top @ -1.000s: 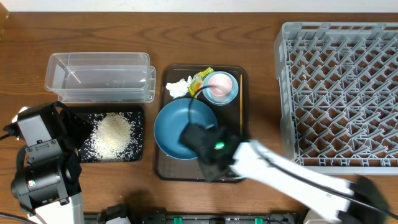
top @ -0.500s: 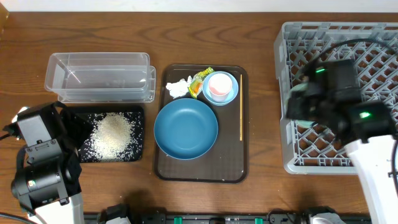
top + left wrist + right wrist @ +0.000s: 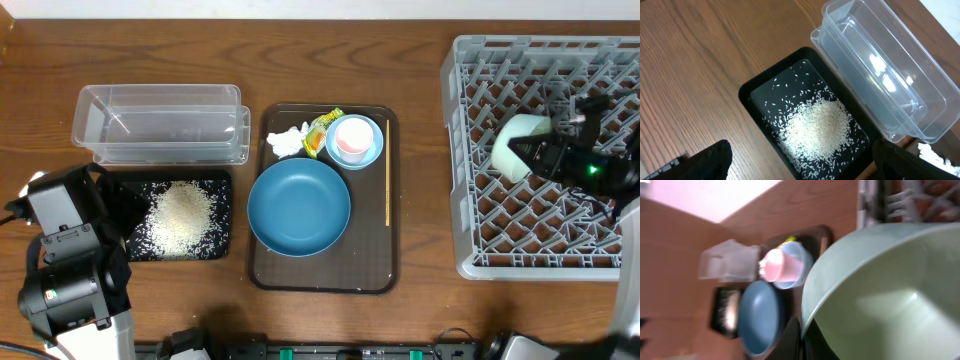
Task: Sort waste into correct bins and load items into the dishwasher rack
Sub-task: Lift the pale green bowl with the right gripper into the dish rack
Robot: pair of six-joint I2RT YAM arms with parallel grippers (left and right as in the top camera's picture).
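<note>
My right gripper (image 3: 545, 157) is shut on the rim of the mint-green bowl (image 3: 517, 145) and holds it tilted over the left part of the light-grey dishwasher rack (image 3: 560, 240); the bowl fills the right wrist view (image 3: 885, 295). The dark-blue dish (image 3: 299, 207) lies on the brown serving tray (image 3: 375, 270). The pink cup (image 3: 351, 136) sits in the light-blue bowl (image 3: 371, 152). The white tissue (image 3: 286, 141) and yellow-green wrapper (image 3: 322, 128) lie beside it. Rice (image 3: 181, 214) is in the black tray (image 3: 220, 184). The clear tub (image 3: 160, 124) is empty. My left gripper (image 3: 800, 162) is open above the black tray's left edge.
A thin wooden stick (image 3: 387, 186) lies on the right side of the serving tray. The left arm's base (image 3: 65, 270) stands at the front left of the wooden table (image 3: 420, 80).
The right arm swung from the serving tray to the rack, carrying the mint-green bowl, and now holds it over the rack's left part. The left arm has not moved.
</note>
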